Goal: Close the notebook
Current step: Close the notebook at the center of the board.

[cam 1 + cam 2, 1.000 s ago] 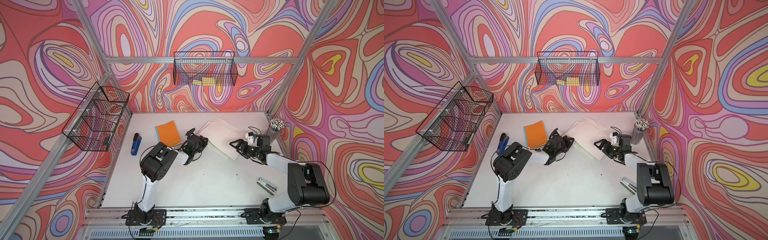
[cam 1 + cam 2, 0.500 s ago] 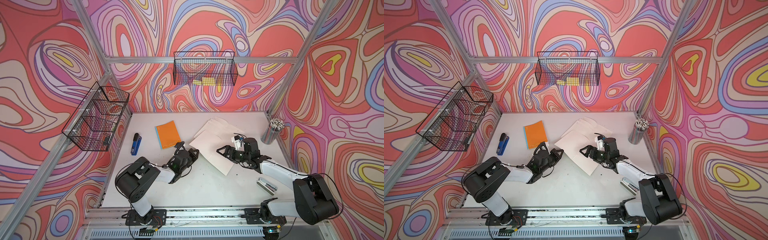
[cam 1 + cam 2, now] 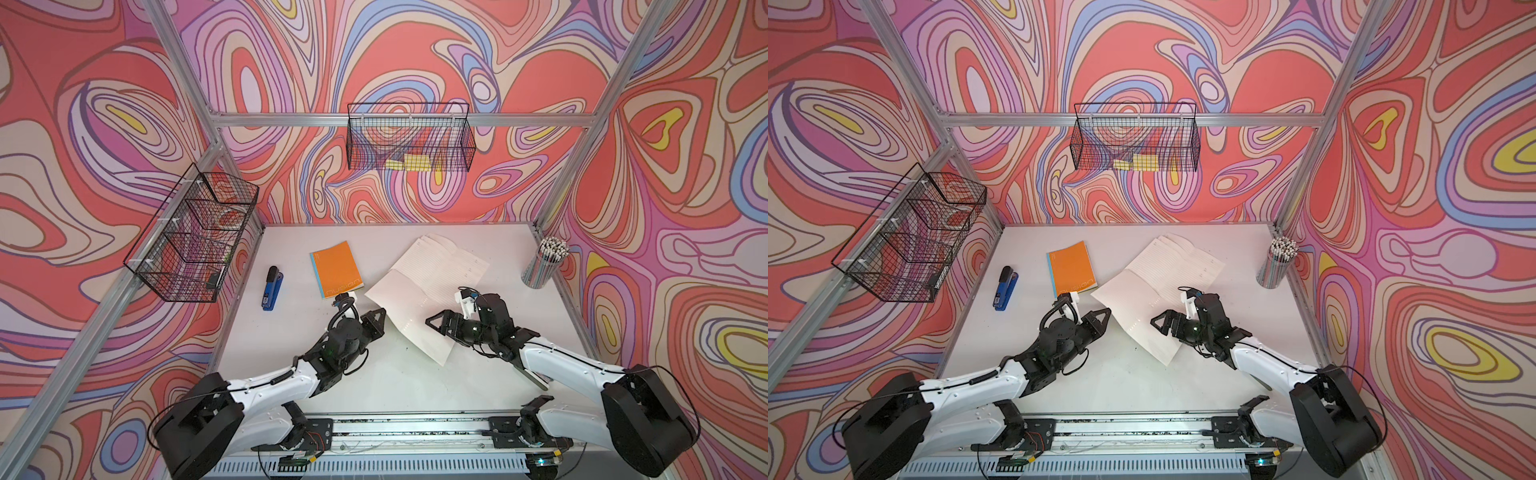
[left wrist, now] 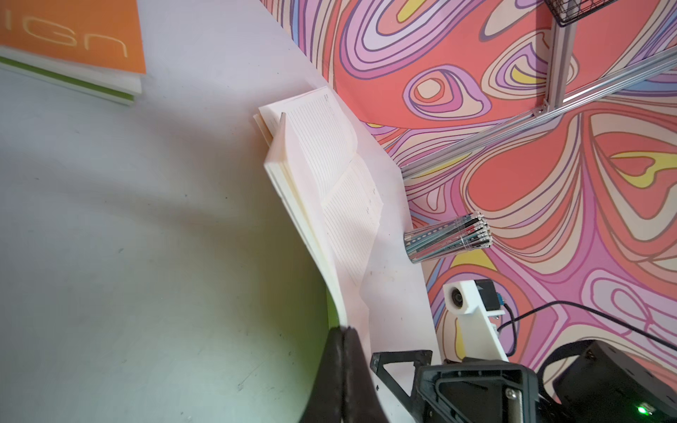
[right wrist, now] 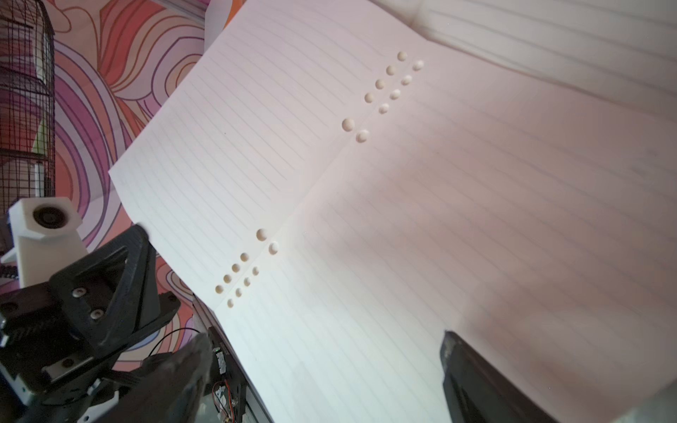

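We've dragged the notebook (image 3: 432, 282) nearer, left gripper (image 3: 380, 316) pinching its raised edge, right gripper (image 3: 436, 324) agape, so folding it shut remains.

the near middle of the tabletop (image 3: 407, 386) lies bare. toward the far edge the notebook (image 3: 428, 282), orange book (image 3: 336, 270) and stapler (image 3: 272, 287) block the way, narrow gaps between; a pencil cup (image 3: 542, 266) stands near the far right corner.

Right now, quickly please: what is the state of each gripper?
Left gripper: jaws shut on the lifted edge of the open notebook.
Right gripper: jaws open over a page of it, gripping nothing.
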Robot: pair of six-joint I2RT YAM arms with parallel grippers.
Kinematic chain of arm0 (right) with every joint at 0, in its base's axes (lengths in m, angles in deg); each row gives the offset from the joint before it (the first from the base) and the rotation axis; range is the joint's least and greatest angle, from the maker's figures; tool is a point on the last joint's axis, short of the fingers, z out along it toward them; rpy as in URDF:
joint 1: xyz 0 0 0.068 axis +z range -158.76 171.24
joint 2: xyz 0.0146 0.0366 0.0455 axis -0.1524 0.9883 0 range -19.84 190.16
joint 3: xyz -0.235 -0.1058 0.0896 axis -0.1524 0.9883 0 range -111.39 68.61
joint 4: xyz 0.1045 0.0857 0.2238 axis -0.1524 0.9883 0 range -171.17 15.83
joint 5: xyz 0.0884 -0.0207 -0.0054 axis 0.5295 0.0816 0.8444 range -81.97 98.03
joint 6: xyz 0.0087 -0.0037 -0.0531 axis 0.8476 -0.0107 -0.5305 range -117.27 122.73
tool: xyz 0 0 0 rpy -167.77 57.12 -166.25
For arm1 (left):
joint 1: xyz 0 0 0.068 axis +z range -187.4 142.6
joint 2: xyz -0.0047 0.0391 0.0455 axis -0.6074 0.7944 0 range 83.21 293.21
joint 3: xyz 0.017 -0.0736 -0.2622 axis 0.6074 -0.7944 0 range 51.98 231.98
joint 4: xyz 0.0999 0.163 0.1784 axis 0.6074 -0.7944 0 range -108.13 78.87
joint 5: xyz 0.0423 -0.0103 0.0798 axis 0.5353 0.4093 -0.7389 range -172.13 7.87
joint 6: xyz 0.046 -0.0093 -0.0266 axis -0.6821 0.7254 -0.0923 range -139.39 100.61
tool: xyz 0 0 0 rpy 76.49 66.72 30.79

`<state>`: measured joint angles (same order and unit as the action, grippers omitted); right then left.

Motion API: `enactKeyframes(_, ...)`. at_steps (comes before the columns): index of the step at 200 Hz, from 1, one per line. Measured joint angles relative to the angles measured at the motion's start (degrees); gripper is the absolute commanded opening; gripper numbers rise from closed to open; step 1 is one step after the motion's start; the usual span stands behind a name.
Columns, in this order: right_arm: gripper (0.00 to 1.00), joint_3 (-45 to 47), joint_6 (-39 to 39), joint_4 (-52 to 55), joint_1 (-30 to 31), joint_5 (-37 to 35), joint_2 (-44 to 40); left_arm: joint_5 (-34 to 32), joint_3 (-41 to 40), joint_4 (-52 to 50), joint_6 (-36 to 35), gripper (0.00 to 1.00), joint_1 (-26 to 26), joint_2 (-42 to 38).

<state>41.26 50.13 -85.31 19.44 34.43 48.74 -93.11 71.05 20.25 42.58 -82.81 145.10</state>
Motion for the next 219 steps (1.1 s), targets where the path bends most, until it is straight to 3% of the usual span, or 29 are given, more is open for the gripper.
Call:
enactKeyframes(42, 0.98, 2.51, 2.32, -0.66, 1.88, -2.14, -1.68, -3.17, -1.68, -14.23, -3.78, 0.00, -0.63, -12.83)
enactKeyframes(96, 0.98, 2.49, 4.44, -5.60, 7.48, -4.04, 5.44, -6.43, -3.87, -23.17, -5.42, 0.00, -3.23, -19.30)
enactKeyframes(154, 0.98, 3.08, 5.38, -11.85, 8.37, -5.18, 11.65, -10.88, -3.87, -27.36, -7.82, 0.00, -9.05, -20.13)
enactKeyframes(219, 0.98, 4.37, 5.55, -23.37, 8.37, -5.42, 16.70, -15.30, -2.60, -26.75, -13.22, 0.00, -16.35, -12.50)
